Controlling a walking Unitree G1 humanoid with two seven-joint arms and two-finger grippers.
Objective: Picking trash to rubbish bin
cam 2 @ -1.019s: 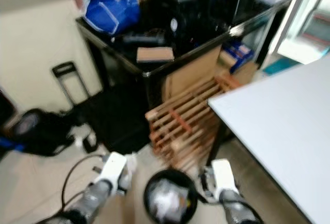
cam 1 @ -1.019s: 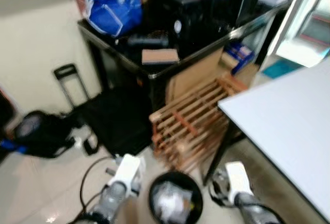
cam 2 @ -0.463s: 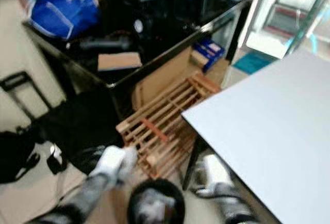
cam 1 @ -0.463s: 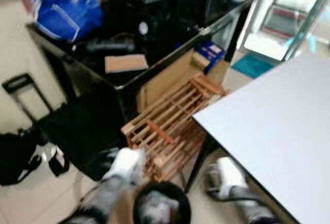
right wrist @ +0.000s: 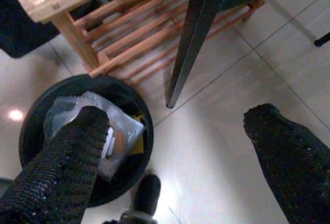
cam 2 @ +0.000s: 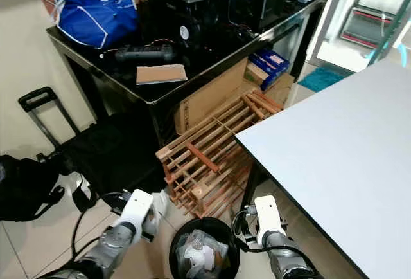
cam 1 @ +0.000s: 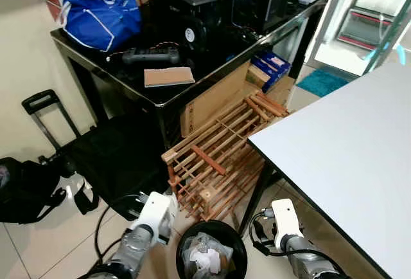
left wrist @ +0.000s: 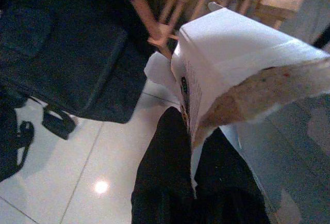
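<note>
Torn white carton [left wrist: 242, 64] clenched in left jaws; right jaws spread beside round bin [right wrist: 77, 136]

Both my arms reach down low in front of me. My left gripper [left wrist: 206, 146] is closed tight and pinching something. My right gripper [right wrist: 175, 157] has its two black fingers [right wrist: 67, 167] spread wide apart.

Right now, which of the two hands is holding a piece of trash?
The left hand: its fingers grip a torn white carton. The right hand is open and holds nothing, beside the black rubbish bin.
</note>
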